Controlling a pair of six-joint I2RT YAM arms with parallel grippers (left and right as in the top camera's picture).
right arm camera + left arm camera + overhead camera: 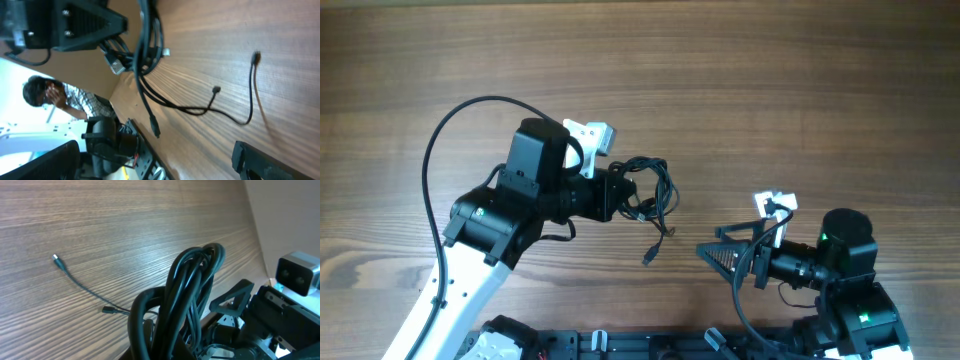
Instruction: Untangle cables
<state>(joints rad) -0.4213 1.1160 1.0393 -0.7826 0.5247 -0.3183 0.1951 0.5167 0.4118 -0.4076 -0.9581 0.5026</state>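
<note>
While left pincer [623, 196] clamps cables [658, 186], right pincer [713, 254] points leftward, splayed.

Two arms are reaching over one wooden table [770, 80], the left arm [490, 215] and the right arm [850, 290], each carrying one gripper: the left gripper [620, 195] and the right gripper [715, 250]. One tangled bundle of cables [655, 185] is showing, its cords too knotted for counting, with at least three plug ends [257, 56] trailing loose in the right wrist view. One person [40, 92] is appearing beyond the table
</note>
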